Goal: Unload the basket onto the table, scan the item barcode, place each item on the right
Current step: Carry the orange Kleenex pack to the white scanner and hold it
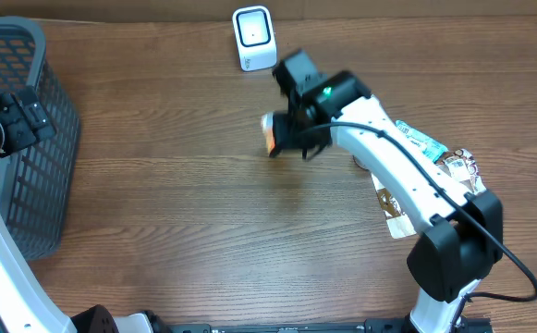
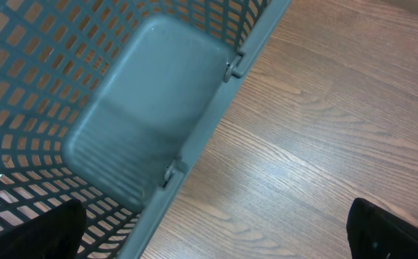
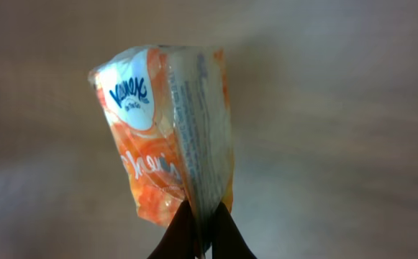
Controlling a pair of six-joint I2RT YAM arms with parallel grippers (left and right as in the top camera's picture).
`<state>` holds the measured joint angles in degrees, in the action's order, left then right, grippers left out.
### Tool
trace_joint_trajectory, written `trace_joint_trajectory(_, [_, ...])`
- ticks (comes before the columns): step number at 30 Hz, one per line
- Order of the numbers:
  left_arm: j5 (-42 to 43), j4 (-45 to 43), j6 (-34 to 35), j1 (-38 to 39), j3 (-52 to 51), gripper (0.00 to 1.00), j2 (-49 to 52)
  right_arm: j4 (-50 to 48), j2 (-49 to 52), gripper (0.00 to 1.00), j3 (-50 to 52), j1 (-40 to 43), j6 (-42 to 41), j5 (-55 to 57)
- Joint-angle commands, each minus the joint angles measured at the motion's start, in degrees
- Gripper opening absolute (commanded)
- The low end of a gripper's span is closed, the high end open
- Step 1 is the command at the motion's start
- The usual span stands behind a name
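- Orange-and-white tissue pack (image 3: 169, 129), up off the desk (image 1: 185, 185), pinched by its bottom seam in the right tool (image 3: 202, 234), clamped tight on the wrapper.
- In the overhead view, held near the white scanner (image 1: 253, 39) at the desk's far edge, but not yet squarely before its window.
- No barcode visible on the faces shown; fine print along one side, too blurred to read.
- Done, by the look of it: pick-up and lift. Left to do: presenting the barcode face to the scanner, probably with a turn of the wrist.
- Left tool (image 2: 212, 241) spread wide and empty, hovering by the rim of the grey basket (image 2: 151, 108), well apart from the pack.
- More packets (image 1: 434, 153) lying on the desk under the right arm.
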<state>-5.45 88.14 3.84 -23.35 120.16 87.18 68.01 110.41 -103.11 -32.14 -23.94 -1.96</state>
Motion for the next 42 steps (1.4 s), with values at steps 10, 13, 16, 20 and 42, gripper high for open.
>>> trace_joint_trajectory(10, [-0.5,-0.1,-1.1,-0.2,0.7,1.0,0.2,-24.9,7.1,0.04,-16.2,-1.3,18.2,40.6])
trace_joint_trajectory(13, [-0.5,-0.1,-1.1,-0.2,0.7,0.99,0.2,-38.4,11.7,0.04,-16.2,-1.3,30.9,40.9])
trace_joint_trajectory(16, [-0.5,-0.1,-1.1,-0.2,0.7,1.0,0.2,-51.4,16.7,0.04,-16.2,-1.3,42.3,41.8])
trace_joint_trajectory(20, [-0.5,-0.1,-1.1,-0.2,0.7,1.0,0.2,-66.1,23.6,0.04,-16.2,-1.3,55.6,41.7])
trace_joint_trajectory(42, [-0.5,-0.1,-1.1,-0.2,0.7,1.0,0.2,-78.2,37.9,0.04,-16.2,-0.9,76.5,39.8])
